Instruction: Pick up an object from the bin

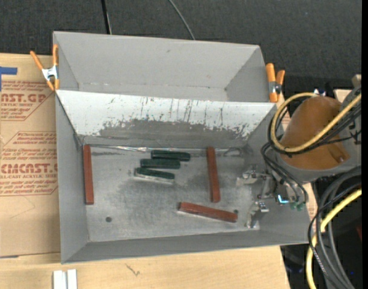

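Observation:
My gripper (252, 198) sits at the bin's right side, low against the right wall. It is open, and nothing lies between its fingers (249, 176). Nearest to it, a red-brown bar (207, 212) lies almost flat across the floor, its right end just left of the lower finger. A second red-brown bar (213, 174) runs front to back, a little left of the upper finger.
Three dark green bars (160, 164) lie stacked side by side in the middle of the floor. A third red-brown bar (87, 174) lies along the left wall. The arm with its orange cover and cables hangs over the right rim.

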`<state>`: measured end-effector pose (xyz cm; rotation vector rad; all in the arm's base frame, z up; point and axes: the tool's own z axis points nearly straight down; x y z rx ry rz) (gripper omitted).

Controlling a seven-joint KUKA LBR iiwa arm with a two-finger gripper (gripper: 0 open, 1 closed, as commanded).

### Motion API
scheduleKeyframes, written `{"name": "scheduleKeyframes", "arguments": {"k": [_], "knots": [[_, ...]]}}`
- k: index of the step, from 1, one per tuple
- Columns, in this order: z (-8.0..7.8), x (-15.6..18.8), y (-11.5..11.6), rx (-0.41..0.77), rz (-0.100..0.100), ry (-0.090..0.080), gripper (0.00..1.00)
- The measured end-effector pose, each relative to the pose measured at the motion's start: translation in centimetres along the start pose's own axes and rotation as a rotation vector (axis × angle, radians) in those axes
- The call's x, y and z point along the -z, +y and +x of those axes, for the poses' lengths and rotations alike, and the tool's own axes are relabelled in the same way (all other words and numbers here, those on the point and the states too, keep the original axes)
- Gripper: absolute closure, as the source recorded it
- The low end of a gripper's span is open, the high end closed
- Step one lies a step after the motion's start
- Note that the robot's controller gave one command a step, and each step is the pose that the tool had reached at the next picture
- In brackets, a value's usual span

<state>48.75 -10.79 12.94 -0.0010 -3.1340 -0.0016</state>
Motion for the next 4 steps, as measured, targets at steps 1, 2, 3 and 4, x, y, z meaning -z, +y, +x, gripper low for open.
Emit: {"name": "scheduleKeyframes", "arguments": {"k": [1,2,3,4], "knots": [[-0.2,0.4,0.0,0.001,0.001,-0.007,0.00],[0.3,-5.4,1.1,0.040,0.004,-0.022,1.00],[0.3,-5.4,1.1,0.040,0.004,-0.022,1.00],[-0.7,12.2,0.3,0.060,0.004,-0.017,1.00]]}}
